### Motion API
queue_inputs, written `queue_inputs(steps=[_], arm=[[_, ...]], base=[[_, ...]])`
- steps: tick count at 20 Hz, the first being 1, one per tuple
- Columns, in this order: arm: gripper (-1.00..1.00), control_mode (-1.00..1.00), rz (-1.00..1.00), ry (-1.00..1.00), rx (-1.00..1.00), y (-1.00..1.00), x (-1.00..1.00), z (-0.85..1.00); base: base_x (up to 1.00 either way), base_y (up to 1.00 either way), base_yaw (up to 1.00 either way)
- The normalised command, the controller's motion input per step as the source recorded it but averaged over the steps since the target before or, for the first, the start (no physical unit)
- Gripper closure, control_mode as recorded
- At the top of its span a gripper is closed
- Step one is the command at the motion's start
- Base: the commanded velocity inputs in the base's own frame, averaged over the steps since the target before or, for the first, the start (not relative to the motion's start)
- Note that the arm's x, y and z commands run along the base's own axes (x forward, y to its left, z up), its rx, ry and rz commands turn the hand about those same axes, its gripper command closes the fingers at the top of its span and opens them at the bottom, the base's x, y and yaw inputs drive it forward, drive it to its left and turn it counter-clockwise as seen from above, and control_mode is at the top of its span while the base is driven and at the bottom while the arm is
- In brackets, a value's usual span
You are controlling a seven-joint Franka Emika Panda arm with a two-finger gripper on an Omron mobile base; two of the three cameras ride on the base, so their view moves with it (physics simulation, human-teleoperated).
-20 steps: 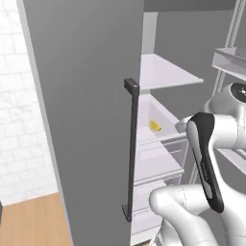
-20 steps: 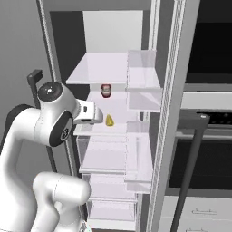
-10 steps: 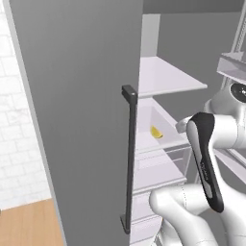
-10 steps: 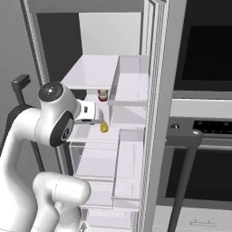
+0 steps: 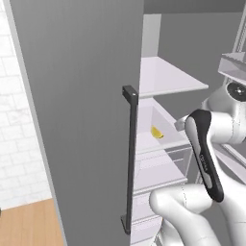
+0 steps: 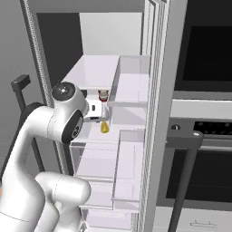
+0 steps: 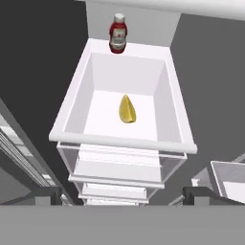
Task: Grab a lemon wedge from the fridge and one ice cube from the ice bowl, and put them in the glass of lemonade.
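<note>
The grey fridge [image 5: 81,96] stands open, its left door swung out with a long dark bar handle [image 5: 129,158]. The lemon wedge [image 7: 127,109], tiny and bright yellow, lies on the floor of a white open-topped bin [image 7: 76,103] on a middle shelf. The same lemon wedge [image 5: 156,133] [image 6: 104,127] appears in both base views. My gripper [image 7: 125,196] is open and empty. It hangs above and in front of the bin, with the wedge between and beyond its fingertips [image 7: 45,195]. The ice bowl and the glass of lemonade are out of view.
A red sauce bottle [image 7: 118,32] [image 6: 103,94] stands on the shelf behind the bin. White shelves and drawers [image 6: 97,158] lie below. The right door's shelves [image 6: 131,149] stand close on the right, with the black oven tower [image 6: 204,104] beyond.
Both base views have shifted, so the base has driven closer to the fridge. The arm has begun to move, and the wedge has not moved in its bin.
</note>
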Motion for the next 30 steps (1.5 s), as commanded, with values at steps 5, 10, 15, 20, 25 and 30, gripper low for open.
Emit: queue_inputs(steps=[5, 10, 15, 20, 25, 30], arm=[[-1.0, -1.0, 0.07, 0.0, 0.0, -0.09, 0.34, -0.27], [-1.0, -1.0, 0.04, 0.04, -0.02, 0.0, 0.43, -0.55], [-1.0, -1.0, 0.04, 0.01, 0.03, 0.2, 0.81, -0.69], [-1.0, -1.0, 0.0, 0.02, 0.01, 0.13, 0.7, -0.29], [-1.0, -1.0, 0.0, 0.22, 0.0, 0.0, 0.55, 0.0], [-1.0, -1.0, 0.0, 0.06, 0.0, -0.02, 0.06, -0.44]], base=[[0.0, 0.0, 0.0], [0.0, 0.0, 0.0], [0.0, 0.0, 0.0], [0.0, 0.0, 0.0], [0.0, 0.0, 0.0], [0.0, 0.0, 0.0]])
